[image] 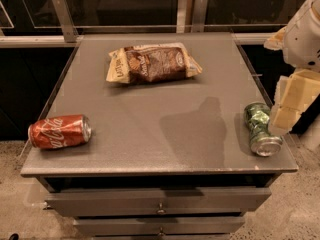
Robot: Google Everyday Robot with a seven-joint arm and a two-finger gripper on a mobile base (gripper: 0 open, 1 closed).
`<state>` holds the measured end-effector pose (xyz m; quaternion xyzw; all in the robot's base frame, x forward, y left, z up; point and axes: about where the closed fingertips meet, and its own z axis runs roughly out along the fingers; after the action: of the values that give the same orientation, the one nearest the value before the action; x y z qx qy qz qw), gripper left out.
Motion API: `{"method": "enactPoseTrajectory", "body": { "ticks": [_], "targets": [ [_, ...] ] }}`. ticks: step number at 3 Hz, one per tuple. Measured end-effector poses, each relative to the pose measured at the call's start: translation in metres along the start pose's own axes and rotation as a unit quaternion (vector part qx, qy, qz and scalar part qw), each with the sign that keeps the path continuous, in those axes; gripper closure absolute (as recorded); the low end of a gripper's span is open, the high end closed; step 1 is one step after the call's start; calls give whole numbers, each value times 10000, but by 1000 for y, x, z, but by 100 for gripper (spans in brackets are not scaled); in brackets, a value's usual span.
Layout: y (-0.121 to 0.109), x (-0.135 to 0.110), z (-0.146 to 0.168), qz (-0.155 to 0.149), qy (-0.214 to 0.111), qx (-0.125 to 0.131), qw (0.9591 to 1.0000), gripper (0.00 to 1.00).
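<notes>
My gripper (290, 106) hangs at the right edge of the view, just right of a green can (261, 129) that lies on its side near the right front corner of the grey cabinet top (165, 114). The gripper's pale fingers sit next to the can's far end. A red cola can (60, 131) lies on its side at the left front edge. A brown and yellow snack bag (152, 63) rests flat near the back middle.
The cabinet has drawers (160, 199) below its front edge. A metal rail and dark glass panels (150, 9) run behind it. Speckled floor (295, 209) surrounds the cabinet on both sides.
</notes>
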<state>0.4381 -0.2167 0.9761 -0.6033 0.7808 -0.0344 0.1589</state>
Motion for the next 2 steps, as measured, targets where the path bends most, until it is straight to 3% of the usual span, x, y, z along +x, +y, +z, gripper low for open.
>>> {"method": "enactPoseTrajectory", "body": {
  "ticks": [2],
  "targets": [
    [0, 3, 7, 178, 36, 7, 9998, 0]
  ]
}}
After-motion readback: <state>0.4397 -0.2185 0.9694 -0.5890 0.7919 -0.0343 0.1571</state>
